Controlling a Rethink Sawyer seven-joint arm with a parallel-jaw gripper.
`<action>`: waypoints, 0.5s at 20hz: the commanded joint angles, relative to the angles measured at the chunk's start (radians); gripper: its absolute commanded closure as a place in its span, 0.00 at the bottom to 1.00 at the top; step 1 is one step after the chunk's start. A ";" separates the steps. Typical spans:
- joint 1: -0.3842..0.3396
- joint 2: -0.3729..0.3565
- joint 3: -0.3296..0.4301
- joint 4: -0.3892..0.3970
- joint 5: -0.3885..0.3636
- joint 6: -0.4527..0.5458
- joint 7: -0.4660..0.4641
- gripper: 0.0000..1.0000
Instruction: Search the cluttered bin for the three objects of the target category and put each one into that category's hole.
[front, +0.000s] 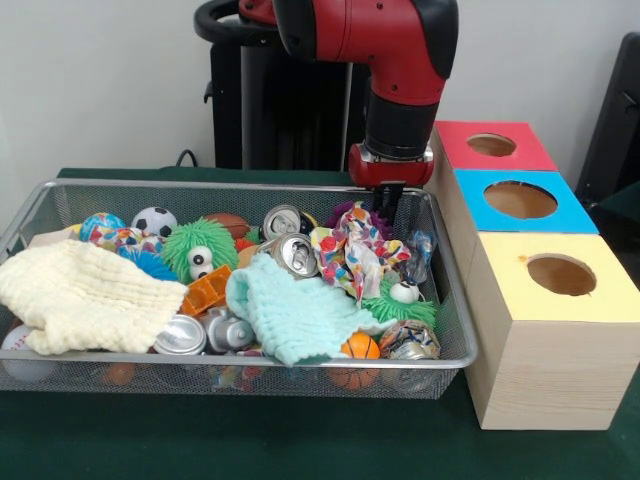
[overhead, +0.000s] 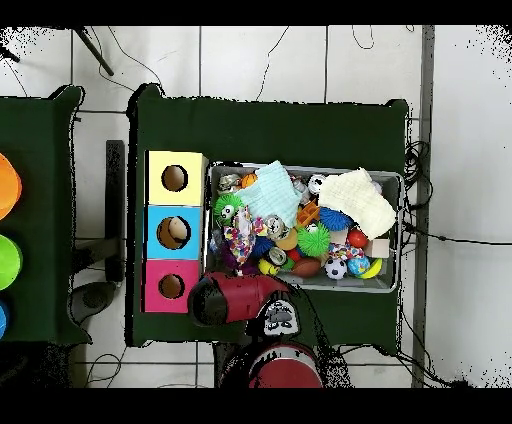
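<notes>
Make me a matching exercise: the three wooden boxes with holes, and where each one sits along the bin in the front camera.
Things:
1. red-topped wooden box
2. blue-topped wooden box
3. yellow-topped wooden box

Places:
A. middle of the row
B. nearest the camera
C. farthest back, beside the robot arm

Pairs: 1-C, 2-A, 3-B. All stand right of the silver wire-mesh bin.

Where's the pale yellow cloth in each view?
Front view: pale yellow cloth fills the bin's left-front corner.
Overhead view: the cloth lies at the bin's upper right, by the rim.
Shared landmark: light blue cloth, between it and the yellow-topped box.
</notes>
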 joint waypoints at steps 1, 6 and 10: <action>-0.005 -0.008 0.026 -0.020 0.049 0.066 0.164 1.00; -0.004 -0.003 0.034 -0.026 0.057 0.065 0.166 1.00; 0.006 -0.006 0.029 -0.027 0.060 0.065 0.168 1.00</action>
